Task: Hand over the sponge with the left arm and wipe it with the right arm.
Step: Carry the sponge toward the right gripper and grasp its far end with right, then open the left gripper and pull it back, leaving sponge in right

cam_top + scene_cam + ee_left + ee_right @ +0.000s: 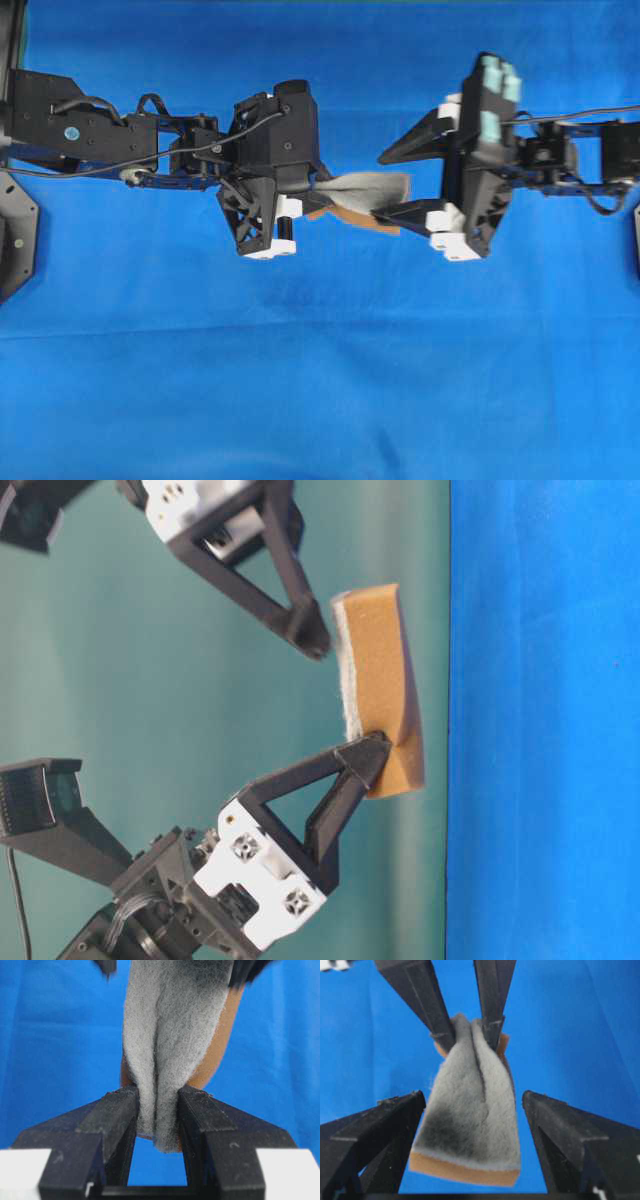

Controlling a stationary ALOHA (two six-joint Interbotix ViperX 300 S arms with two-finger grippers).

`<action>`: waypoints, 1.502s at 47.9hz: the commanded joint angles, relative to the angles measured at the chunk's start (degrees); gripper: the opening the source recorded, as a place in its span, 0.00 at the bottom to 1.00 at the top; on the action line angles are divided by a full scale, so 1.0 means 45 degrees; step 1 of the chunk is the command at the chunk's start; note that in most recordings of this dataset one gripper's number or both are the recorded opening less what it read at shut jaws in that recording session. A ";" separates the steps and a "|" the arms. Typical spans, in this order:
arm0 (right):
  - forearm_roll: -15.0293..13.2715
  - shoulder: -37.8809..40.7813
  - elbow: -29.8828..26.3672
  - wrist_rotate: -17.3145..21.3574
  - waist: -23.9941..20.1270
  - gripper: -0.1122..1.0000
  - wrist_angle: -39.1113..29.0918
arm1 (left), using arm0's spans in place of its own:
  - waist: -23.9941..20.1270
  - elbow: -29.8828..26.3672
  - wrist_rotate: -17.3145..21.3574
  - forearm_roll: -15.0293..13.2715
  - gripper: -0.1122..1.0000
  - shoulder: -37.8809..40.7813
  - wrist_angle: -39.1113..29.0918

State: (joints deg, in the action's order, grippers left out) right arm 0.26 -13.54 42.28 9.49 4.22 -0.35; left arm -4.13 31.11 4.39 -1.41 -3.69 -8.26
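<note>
Fingers of the left gripper [322, 190] pinch one end of the sponge [375, 188] in the overhead view, middle of the frame; its long axis runs left to right, and its free end points right, between the widely spread fingers of the right gripper [385, 187], held above the blue cloth [320, 380].

At table level I see the orange-brown underside, the block [380, 685] standing nearly upright in the picture, one black fingertip [365, 760] at its lower edge, another [305, 635] just beside its upper left.

From the left wrist, the grey fleece face [170, 1035] is creased lengthwise, squeezed between two pads [117, 1110].

From the right wrist, the sponge [470, 1120] widens toward the bottom, a dark smudge at lower left; open fingers [375, 1125] flank it, apart from it.
</note>
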 commanded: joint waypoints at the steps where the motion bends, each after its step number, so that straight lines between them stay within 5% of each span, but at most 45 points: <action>1: 0.0039 0.0215 -0.0527 0.0000 0.0000 0.77 -0.0156 | 0.0020 -0.0137 0.0020 0.0020 0.29 -0.0293 0.0098; 27: -0.0156 0.1055 -0.0937 0.0000 0.0039 0.75 -0.0723 | 0.0020 -0.0078 0.0098 0.0020 0.29 -0.0312 0.0098; 32: -0.0332 0.0996 -0.0879 -0.0020 0.0039 0.63 -0.0820 | 0.0078 -0.0059 0.0293 0.0020 0.29 -0.0332 0.0039; 39: -0.0352 0.0820 -0.0820 -0.0059 0.0039 0.35 -0.0918 | 0.0156 -0.0020 0.0957 0.0020 0.26 -0.0332 0.0078; 43: -0.0352 0.0742 -0.0762 -0.0059 0.0039 0.33 -0.0918 | 0.0156 -0.0020 0.0918 0.0020 0.26 -0.0332 0.0137; 45: -0.0352 0.0742 -0.0762 -0.0059 0.0039 0.33 -0.0938 | 0.0156 -0.0020 0.0879 0.0020 0.29 -0.0352 0.0156; 57: -0.0352 0.0723 -0.0742 -0.0059 0.0039 0.33 -0.0938 | 0.0137 0.0547 0.0762 0.0000 0.90 -0.0996 0.0566; 72: -0.0352 0.0723 -0.0723 -0.0078 0.0039 0.33 -0.0977 | 0.0156 0.3027 0.0586 -0.0039 0.91 -0.3379 0.3340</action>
State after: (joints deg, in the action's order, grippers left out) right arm -1.14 -8.88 39.64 9.23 4.31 -4.83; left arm -3.60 43.24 7.29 -1.49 -15.82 3.87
